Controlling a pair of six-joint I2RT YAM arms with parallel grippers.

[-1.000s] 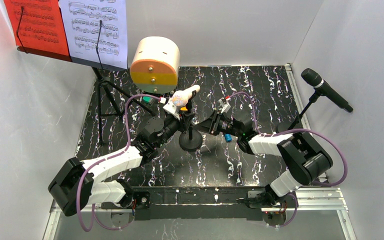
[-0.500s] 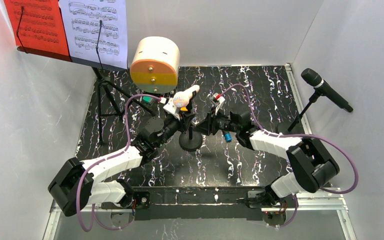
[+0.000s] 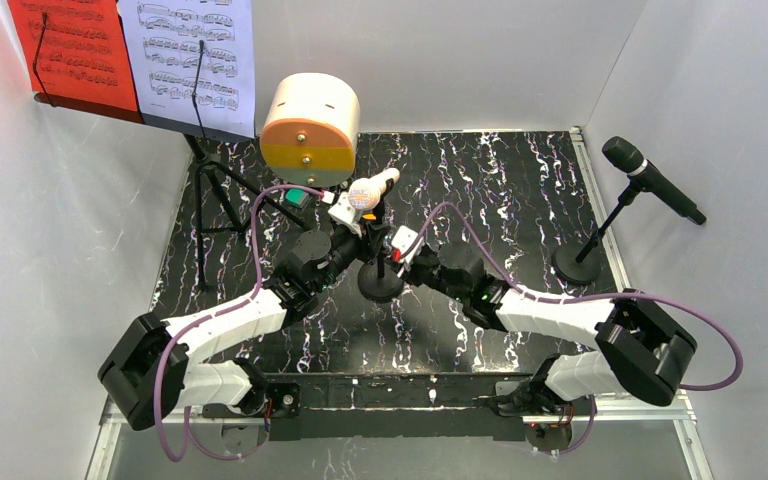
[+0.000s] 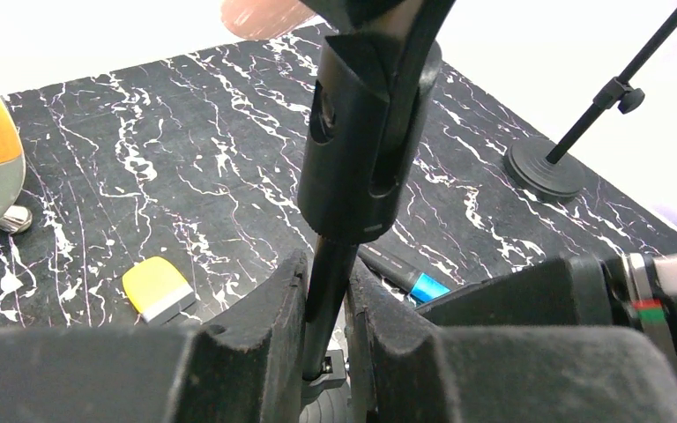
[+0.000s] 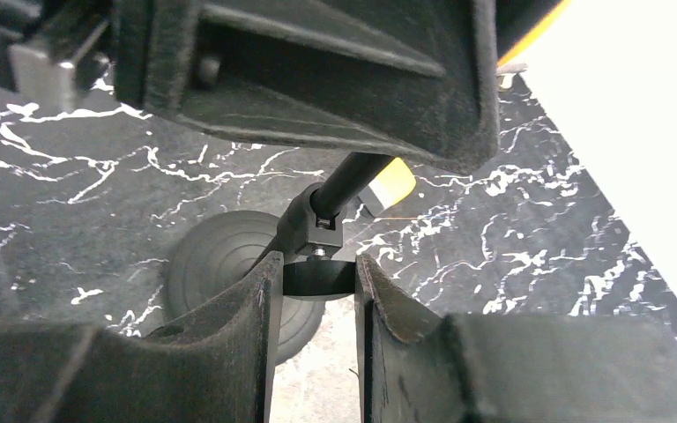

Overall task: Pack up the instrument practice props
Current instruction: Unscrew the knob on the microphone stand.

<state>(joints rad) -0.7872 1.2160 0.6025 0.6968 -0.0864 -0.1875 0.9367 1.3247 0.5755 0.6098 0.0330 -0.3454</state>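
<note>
Mic holder (image 4: 366,132) stem clenched in left gripper (image 4: 326,300) | right gripper (image 5: 316,286) straddles its base joint, grip unclear

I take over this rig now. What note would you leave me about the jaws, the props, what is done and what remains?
Left gripper: jaws shut on the thin rod of the centre mic stand.
Right gripper: jaws either side of that stand's lower joint; grip unclear.
Cream microphone sits in that stand's clip. Black microphone is on the right mic stand. Red page and white page are on the music rack, back left.
Done: nothing packed. Left: everything.
</note>
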